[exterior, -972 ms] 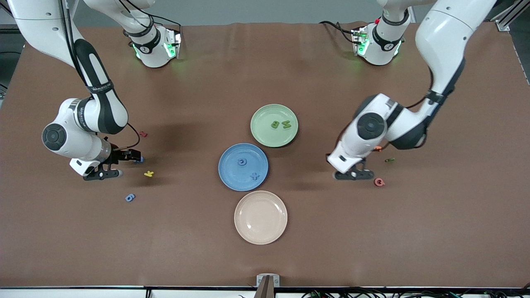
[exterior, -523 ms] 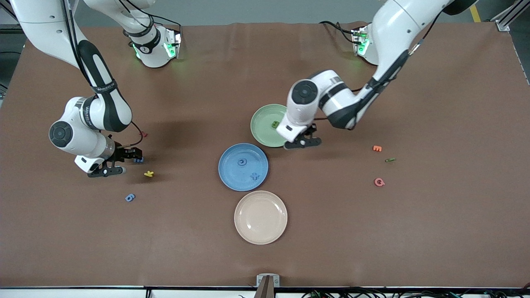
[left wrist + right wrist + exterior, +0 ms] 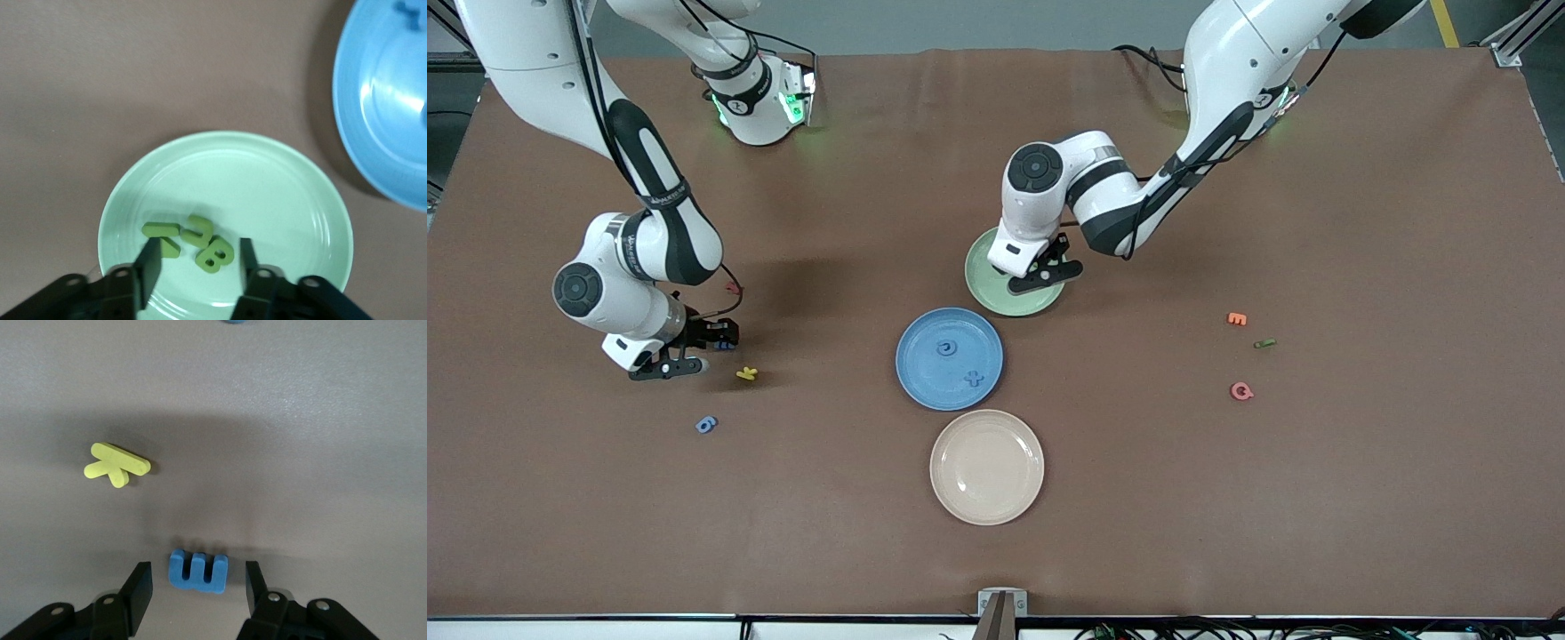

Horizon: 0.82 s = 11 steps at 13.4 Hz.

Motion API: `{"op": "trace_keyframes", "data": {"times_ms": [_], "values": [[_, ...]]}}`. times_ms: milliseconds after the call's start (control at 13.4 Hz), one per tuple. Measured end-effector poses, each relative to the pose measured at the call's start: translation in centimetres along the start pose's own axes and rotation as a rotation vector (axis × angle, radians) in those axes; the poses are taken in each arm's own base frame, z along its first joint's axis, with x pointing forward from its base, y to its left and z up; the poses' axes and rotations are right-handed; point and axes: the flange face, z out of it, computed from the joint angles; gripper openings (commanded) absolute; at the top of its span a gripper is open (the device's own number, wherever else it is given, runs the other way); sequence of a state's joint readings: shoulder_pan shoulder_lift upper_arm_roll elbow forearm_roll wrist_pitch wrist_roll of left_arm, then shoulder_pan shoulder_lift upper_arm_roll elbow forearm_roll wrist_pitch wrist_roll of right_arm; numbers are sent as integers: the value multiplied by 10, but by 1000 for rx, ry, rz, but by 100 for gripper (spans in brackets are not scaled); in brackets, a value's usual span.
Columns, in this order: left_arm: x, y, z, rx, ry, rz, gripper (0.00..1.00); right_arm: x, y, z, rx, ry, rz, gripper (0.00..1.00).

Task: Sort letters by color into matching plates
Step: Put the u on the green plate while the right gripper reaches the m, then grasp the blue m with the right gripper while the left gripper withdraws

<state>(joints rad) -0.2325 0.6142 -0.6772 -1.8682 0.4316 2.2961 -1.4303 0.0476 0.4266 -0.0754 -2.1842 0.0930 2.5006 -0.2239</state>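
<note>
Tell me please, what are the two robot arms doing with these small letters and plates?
They sort foam letters by color. The left gripper hangs open over the green plate, where three green letters lie. The right gripper straddles a blue letter on the table, fingers open. The blue plate holds two blue letters.
</note>
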Motion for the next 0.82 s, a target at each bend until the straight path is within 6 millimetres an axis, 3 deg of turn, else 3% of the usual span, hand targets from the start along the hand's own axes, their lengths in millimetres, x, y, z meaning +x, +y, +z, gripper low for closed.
{"op": "trace_keyframes", "data": {"times_ms": [224, 448, 598, 822], "values": [[55, -24, -37, 2, 53, -58, 99, 1, -1, 3, -2, 6, -2, 59], [126, -80, -77, 62, 99, -26, 98, 1, -1, 4, -2, 5, -3, 49], [162, -118, -84, 103, 92, 22, 98, 1, -1, 4, -2, 5, -3, 44], [202, -173, -73, 139, 51, 85, 98, 0, -1, 5, -2, 4, -2, 42]]}}
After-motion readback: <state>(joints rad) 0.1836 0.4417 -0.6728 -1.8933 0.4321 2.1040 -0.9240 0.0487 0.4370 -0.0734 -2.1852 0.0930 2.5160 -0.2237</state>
